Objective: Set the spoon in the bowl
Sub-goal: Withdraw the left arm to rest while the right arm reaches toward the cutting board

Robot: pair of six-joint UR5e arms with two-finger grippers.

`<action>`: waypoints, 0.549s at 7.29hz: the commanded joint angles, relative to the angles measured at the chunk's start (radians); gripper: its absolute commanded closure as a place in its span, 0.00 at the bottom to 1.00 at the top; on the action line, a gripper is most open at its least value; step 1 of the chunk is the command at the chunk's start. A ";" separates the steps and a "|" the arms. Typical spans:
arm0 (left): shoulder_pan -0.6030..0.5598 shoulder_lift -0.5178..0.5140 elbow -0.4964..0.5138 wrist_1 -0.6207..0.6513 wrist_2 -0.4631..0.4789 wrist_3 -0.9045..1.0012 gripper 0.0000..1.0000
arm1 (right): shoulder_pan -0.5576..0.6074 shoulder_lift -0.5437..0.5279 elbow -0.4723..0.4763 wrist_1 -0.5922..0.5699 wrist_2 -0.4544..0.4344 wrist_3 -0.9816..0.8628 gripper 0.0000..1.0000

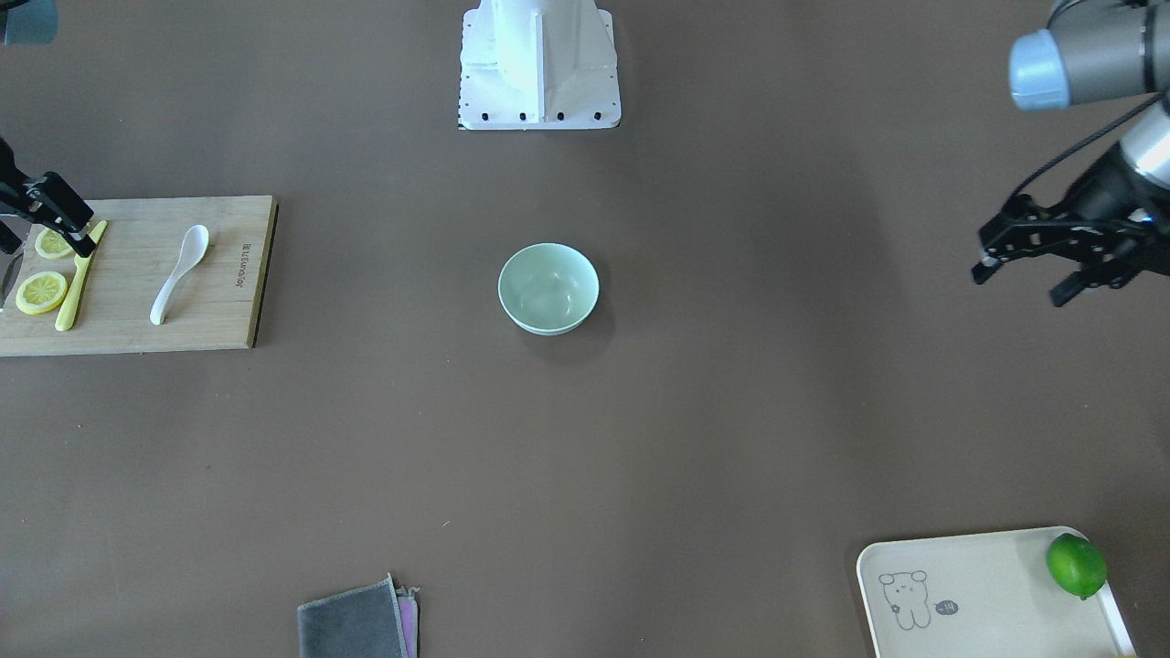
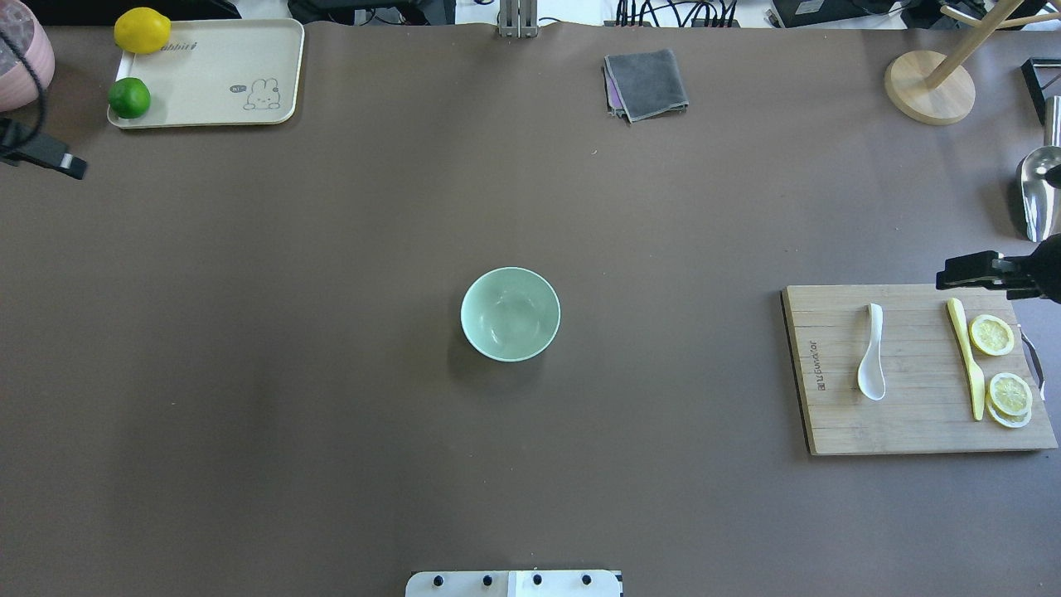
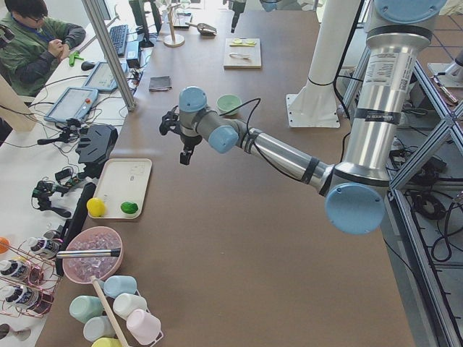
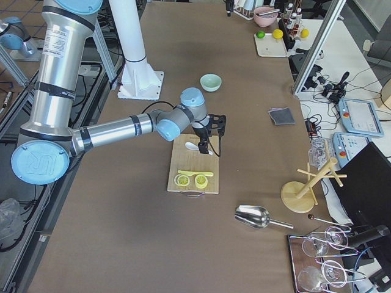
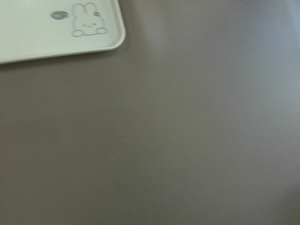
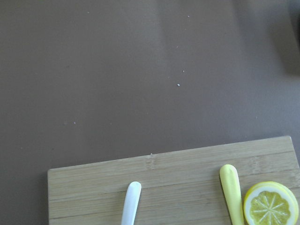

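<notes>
You see spoon (image 2: 870,352) flat on cutting board (image 2: 912,431), well apart from bowl (image 2: 510,314) mid-counter (image 2: 331,414); left claw (image 1: 1022,281), right claw (image 4: 211,148) both wide, empty.

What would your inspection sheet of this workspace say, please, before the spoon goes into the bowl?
Surface: brown table, a few specks.
Job's things: spoon lying on cutting board; bowl upright, empty, mid-table.
Clutter: yellow knife, lemon slices, grey cloth, tray with lemon and lime.
Hands: left hand open over bare table; right hand open above board's edge.
Cables: black cable at left wrist.
Surroundings: metal scoop, wooden stand, seated operator.
</notes>
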 commanded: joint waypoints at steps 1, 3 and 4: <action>-0.110 0.032 0.082 0.001 -0.044 0.200 0.02 | -0.171 -0.002 -0.101 0.141 -0.187 0.158 0.06; -0.110 0.047 0.081 -0.008 -0.047 0.200 0.02 | -0.236 0.030 -0.223 0.306 -0.242 0.250 0.12; -0.109 0.047 0.082 -0.010 -0.047 0.200 0.02 | -0.243 0.053 -0.219 0.303 -0.246 0.279 0.17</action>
